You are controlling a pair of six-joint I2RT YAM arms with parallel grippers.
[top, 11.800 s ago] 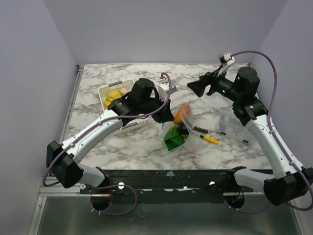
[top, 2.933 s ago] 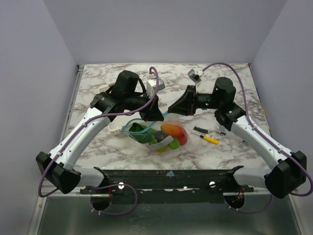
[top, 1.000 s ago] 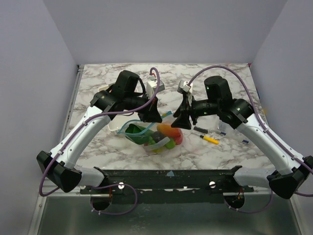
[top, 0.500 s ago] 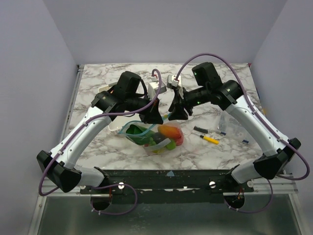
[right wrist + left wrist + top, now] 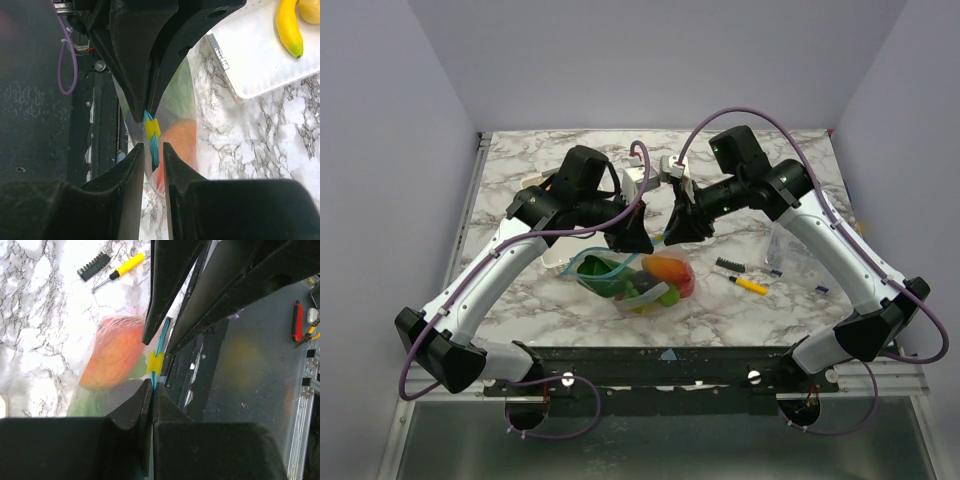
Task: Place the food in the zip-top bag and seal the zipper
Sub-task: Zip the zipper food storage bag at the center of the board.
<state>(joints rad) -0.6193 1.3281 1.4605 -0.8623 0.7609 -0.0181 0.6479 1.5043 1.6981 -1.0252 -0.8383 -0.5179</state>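
A white-and-grey marble table (image 5: 775, 318) stands between plain lilac walls (image 5: 650, 60). On its right half a yellow-handled screwdriver (image 5: 750, 286) lies just beside a black bit holder (image 5: 729, 266), the two apart. Farther right sits a small clear bag (image 5: 790, 250) with dark-blue edging. A white basket (image 5: 255, 55) sits at the left. Below the table edge, what looks like a red-handled tool (image 5: 296, 320) lies on a grey shelf.
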